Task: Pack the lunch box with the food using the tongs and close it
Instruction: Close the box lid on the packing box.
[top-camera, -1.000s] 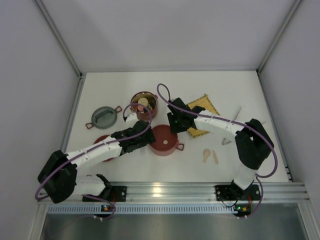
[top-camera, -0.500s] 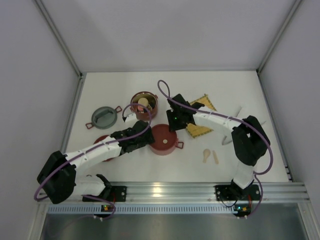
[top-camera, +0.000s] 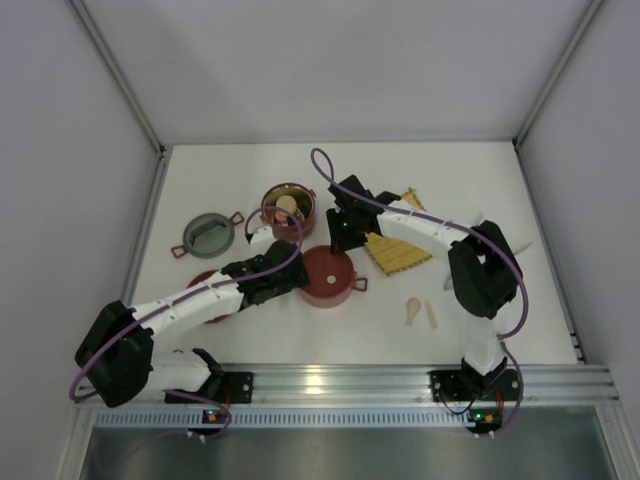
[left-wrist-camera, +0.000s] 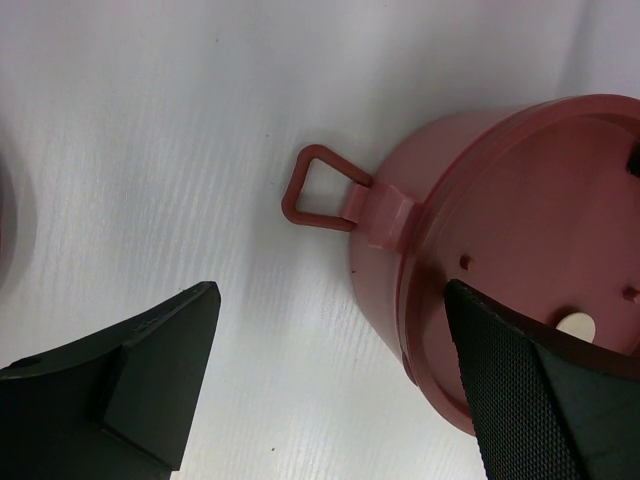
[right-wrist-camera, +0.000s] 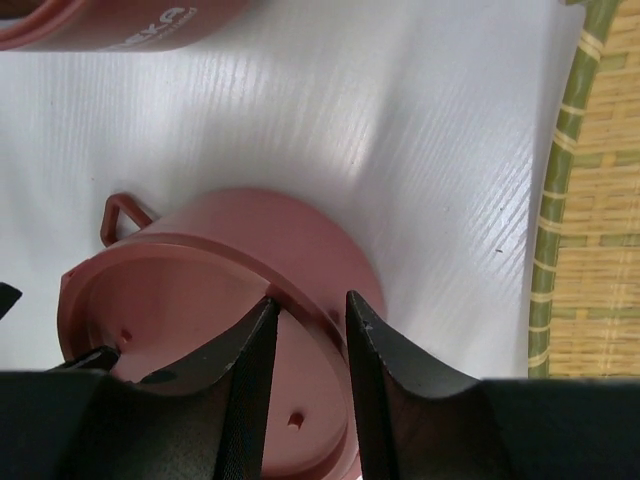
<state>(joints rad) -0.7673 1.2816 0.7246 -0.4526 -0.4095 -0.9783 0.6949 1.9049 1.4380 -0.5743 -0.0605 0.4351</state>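
Lunch box (top-camera: 325, 287), overhead: one dark-red part is sitting mid-table between the two grippers. The open bowl (top-camera: 303, 192) holding food (top-camera: 287, 206) is standing just beyond it, and the yellow mat (top-camera: 400, 255) is lying to its right.
Overhead, left gripper (top-camera: 290, 277): is reaching in at the lunch box's left side.
Overhead, right gripper (top-camera: 340, 238): is hanging over the far rim.
Overhead, tongs: not making them out, and neither gripper is carrying them.
Left wrist, lunch box: the round wall and looped side handle (left-wrist-camera: 383, 212) are showing. The upward face is looking flat and recessed, so lidded or upturned, cannot tell.
Left wrist, jaws: are standing as wide as they go, holding nothing. One finger (left-wrist-camera: 530, 400) is overlapping the top edge and the other is hovering over bare table (left-wrist-camera: 150, 100).
Right wrist, jaws: are standing a narrow gap apart and straddling the rim, one side inside the recess and one outside. No squeeze is showing yet.
Handling, judged: is looking like hard smooth plastic, stiff and light, probably slick on the curved wall and not fragile.
Hold, judged: pinching the thin rim or hooking the side handle is looking safer than spanning the whole body.
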